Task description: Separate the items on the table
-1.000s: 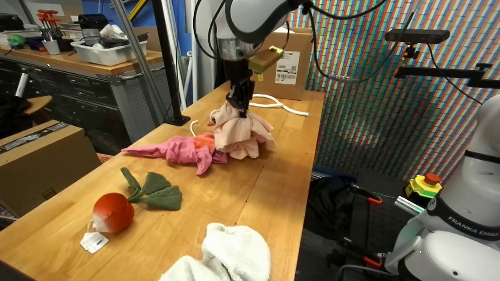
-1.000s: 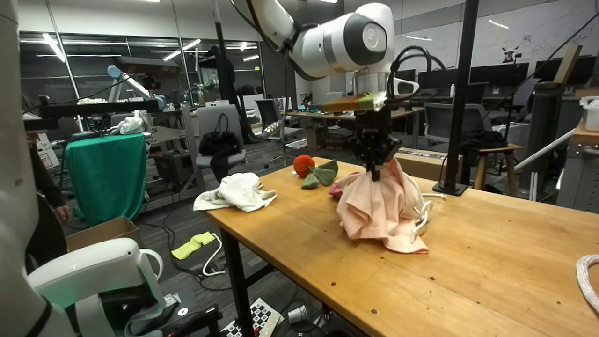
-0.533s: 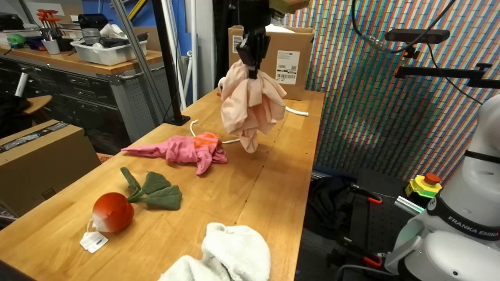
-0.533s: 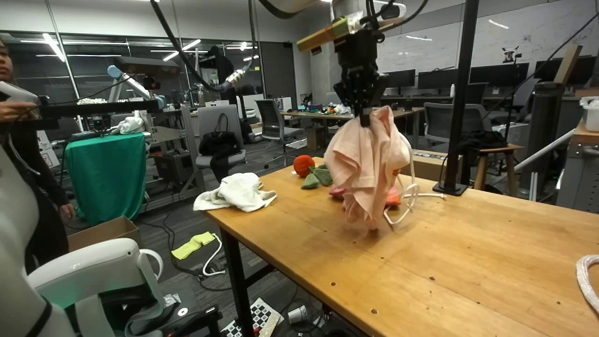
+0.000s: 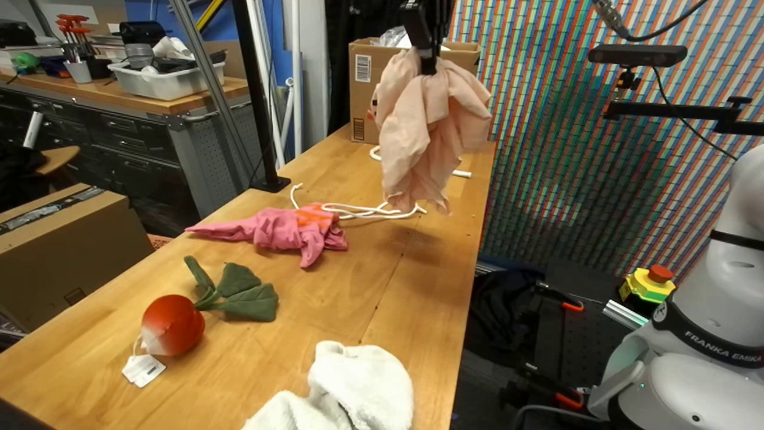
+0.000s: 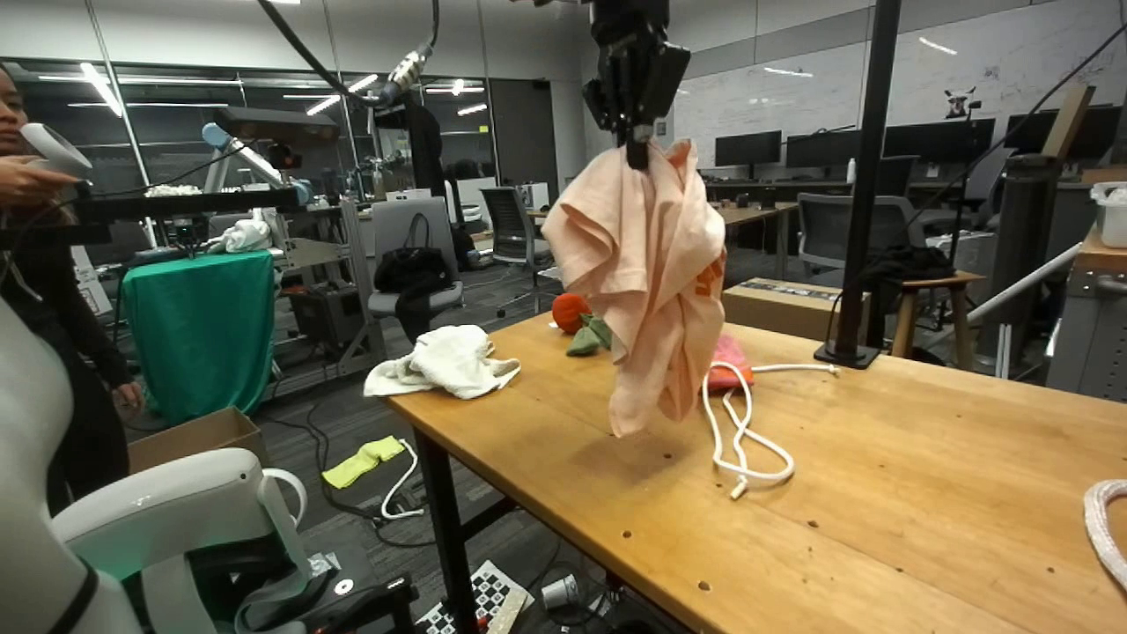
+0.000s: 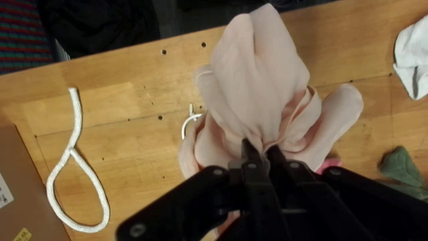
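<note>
In an exterior view, the towel (image 5: 361, 388) lies nearest on the table (image 5: 334, 304), then come the toy (image 5: 182, 322), the pink cloth (image 5: 277, 230) and a rope (image 5: 373, 209), while the gripper (image 5: 428, 67) grasps the peach cloth (image 5: 424, 131) in the air, before the box (image 5: 364, 101).

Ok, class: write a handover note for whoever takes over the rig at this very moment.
Gripper: shut on the pale pink cloth, which hangs above the table.
Things: thin white rope touches the bright pink cloth; white towel and red ball toy with green leaves each lie apart; thicker white rope lies looped beside the cardboard box.
Done: pale pink cloth is off the table.
Left: probably set the pale pink cloth down on its own, then part the thin white rope from the bright pink cloth.
</note>
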You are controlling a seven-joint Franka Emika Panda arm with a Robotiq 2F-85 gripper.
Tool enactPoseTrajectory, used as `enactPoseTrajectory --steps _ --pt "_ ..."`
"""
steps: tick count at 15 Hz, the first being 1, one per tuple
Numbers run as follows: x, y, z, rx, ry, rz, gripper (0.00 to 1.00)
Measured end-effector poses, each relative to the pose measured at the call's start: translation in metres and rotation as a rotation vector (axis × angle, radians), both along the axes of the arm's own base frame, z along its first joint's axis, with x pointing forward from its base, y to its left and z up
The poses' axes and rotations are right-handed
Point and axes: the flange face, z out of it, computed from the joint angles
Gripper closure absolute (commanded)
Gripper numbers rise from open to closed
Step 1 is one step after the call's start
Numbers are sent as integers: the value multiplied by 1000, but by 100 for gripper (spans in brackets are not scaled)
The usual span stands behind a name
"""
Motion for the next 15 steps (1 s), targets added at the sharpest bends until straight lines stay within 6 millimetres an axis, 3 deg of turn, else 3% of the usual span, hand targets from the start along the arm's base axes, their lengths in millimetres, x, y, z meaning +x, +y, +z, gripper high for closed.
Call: enactPoseTrajectory --steps 3,7,15 --pt "-11 4 18 -14 77 -16 96" --pt "-7 10 34 -29 54 -39 96" --pt "16 20 32 -17 -26 -80 96"
